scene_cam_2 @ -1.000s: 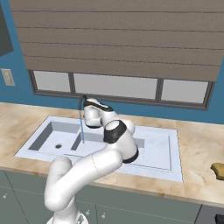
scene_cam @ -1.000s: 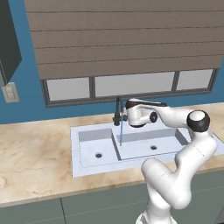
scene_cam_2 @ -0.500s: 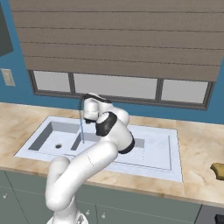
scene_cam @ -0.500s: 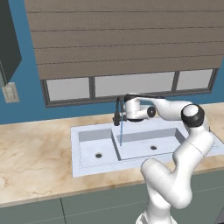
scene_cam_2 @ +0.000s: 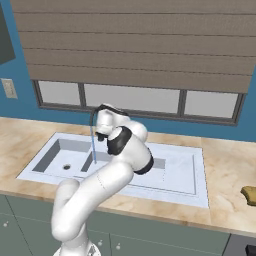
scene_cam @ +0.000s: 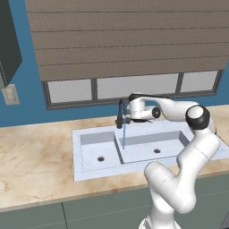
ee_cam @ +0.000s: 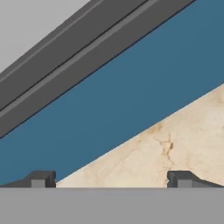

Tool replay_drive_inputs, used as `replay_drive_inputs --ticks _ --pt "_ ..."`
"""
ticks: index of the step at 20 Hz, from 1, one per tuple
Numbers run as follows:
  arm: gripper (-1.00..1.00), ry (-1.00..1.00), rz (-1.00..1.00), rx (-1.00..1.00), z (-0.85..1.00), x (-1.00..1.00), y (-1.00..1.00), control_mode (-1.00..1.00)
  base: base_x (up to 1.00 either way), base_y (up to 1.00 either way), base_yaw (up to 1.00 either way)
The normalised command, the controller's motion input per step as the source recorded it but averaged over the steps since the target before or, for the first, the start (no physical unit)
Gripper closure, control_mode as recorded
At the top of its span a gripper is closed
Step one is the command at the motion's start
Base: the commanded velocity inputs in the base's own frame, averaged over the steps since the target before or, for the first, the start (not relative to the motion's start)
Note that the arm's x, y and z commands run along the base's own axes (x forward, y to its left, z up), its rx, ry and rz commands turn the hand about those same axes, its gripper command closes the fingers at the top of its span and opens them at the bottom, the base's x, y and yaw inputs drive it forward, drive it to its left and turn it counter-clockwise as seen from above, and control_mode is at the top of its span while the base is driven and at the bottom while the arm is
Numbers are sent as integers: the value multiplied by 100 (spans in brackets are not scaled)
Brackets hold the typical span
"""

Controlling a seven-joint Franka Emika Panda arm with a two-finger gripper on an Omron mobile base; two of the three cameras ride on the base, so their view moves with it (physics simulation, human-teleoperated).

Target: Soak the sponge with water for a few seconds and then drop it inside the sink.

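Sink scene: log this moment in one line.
gripper open, empty, by faucet | water running into sink | sponge on counter, untouched

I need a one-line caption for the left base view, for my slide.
White arm reaches over the double sink to the dark faucet, where a thin water stream falls into the wider basin.

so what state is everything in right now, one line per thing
faucet: on
water: running, thin stream falling into the sink
sponge: lying on the counter right of the sink, not held
pincer: open, nothing between its tips, up by the faucet
blind: lowered most of the way, a strip of window showing below it
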Motion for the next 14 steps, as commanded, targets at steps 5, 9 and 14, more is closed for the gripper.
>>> replay_drive_inputs --ticks 5,9,14 --pt "-100 0 -4 5 69 -9 -45 -100 0 0 0" --pt "-100 0 -1 2 77 -4 -32 -100 0 0 0" --pt "-100 1 0 0 64 -27 -34 -100 0 0 0"
